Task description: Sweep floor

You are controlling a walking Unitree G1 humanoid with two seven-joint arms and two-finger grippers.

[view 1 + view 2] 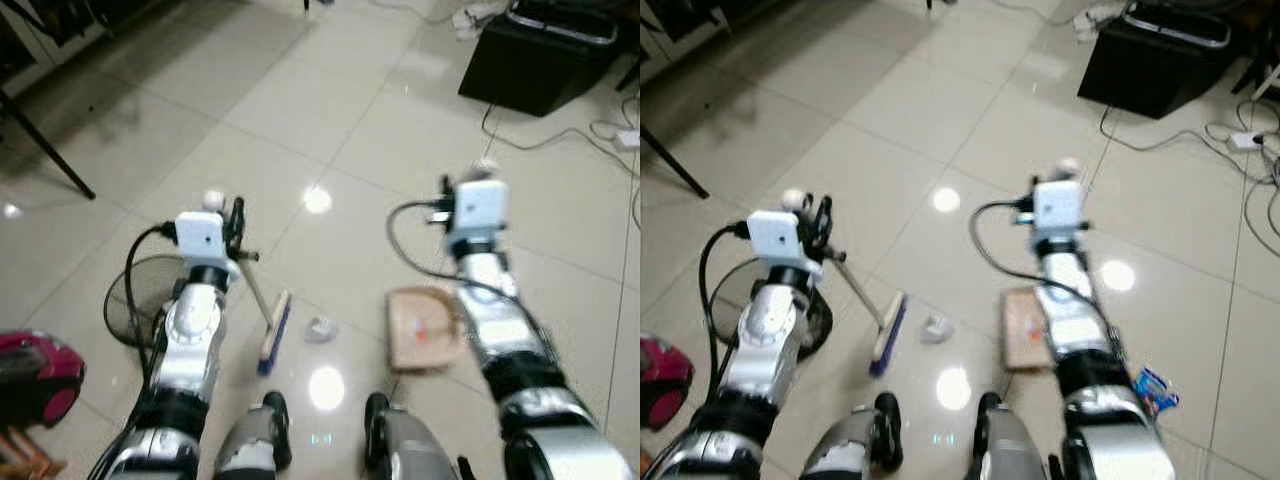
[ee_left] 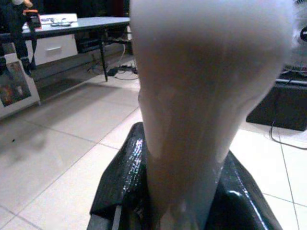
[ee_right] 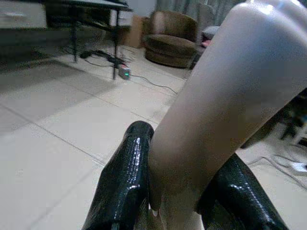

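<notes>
Both silver arms forward and low, left end effector (image 2: 184, 211) and right end effector (image 3: 175, 203) each clamped around a pale handle.

A small broom (image 1: 272, 330) with a pale handle and blue bristles stands tilted on the tiled floor (image 1: 300, 120). Just beside it lies a crumpled scrap (image 1: 320, 329), then a beige dustpan (image 1: 425, 328) flat on the tiles.

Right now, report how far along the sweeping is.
Done: both tools are picked up. The left gripper is shut on the broom, and the right gripper is shut on the dustpan. In hand: brush head on the floor beside the crumpled scrap. Left: sweep that scrap into the dustpan.
</notes>
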